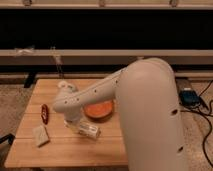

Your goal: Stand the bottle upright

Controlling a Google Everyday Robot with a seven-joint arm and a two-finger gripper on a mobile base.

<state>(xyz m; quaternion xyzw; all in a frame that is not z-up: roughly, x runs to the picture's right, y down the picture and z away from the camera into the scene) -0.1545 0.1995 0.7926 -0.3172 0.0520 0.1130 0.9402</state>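
The gripper is above the wooden table, just at 7 o'clock of the orange bowl. It sits low under the arm; it is part open and has hold of nothing.

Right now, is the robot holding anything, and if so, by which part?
No, it is holding nothing. The gripper is above the table, part open.
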